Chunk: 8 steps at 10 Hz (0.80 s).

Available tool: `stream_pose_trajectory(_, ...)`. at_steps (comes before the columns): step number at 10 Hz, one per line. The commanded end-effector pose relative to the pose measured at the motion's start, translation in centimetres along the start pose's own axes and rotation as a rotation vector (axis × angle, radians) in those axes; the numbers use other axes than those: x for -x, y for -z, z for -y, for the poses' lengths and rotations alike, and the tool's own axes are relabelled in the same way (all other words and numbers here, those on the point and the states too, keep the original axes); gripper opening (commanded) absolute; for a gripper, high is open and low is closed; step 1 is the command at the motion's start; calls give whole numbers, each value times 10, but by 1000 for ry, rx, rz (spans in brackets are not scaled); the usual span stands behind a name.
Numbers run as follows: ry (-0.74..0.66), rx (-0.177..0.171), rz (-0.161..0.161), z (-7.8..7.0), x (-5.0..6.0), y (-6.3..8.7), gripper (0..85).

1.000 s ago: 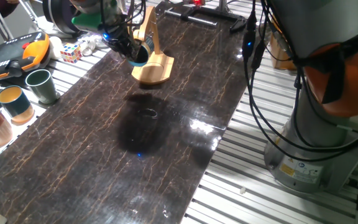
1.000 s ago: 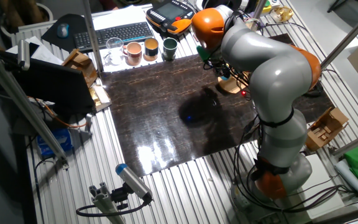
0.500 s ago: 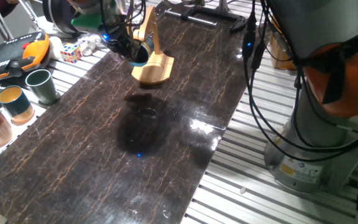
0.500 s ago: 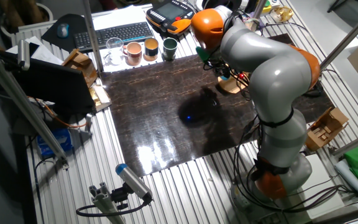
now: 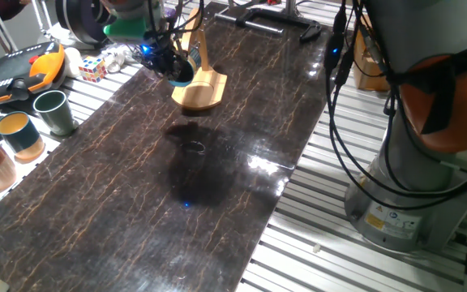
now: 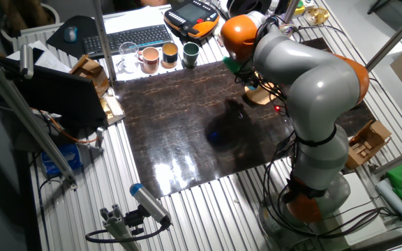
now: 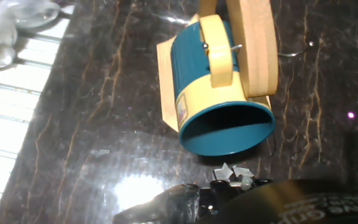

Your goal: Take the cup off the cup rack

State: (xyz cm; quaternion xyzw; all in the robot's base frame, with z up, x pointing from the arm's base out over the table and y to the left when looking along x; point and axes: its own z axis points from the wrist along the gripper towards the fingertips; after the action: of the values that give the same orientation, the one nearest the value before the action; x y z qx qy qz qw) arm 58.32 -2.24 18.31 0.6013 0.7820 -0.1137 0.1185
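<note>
One fixed view: the gripper (image 5: pixel 169 63) is at the cup (image 5: pixel 182 70), which hangs on the cup rack (image 5: pixel 199 81) at the far end of the table (image 5: pixel 217 178).

Hand view: the cup's (image 7: pixel 219 93) open mouth faces the camera, handle against the rack's post. The fingers are closed.

Bright overhead glare streaks the glossy table (image 5: pixel 242 122); hand view's near edge is blurred

Pincer (image 5: pixel 171 66) fingertips blurred in front of cup (image 7: pixel 213 93)
</note>
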Motion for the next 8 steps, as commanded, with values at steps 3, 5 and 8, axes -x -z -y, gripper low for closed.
stream_pose_trajectory(3,14,32,-2,-3,2,2,7)
stream_pose_trajectory(5,12,35,28,-7,-1,5,7)
stream_pose_trajectory(8,-21,31,49,-12,-3,4,7)
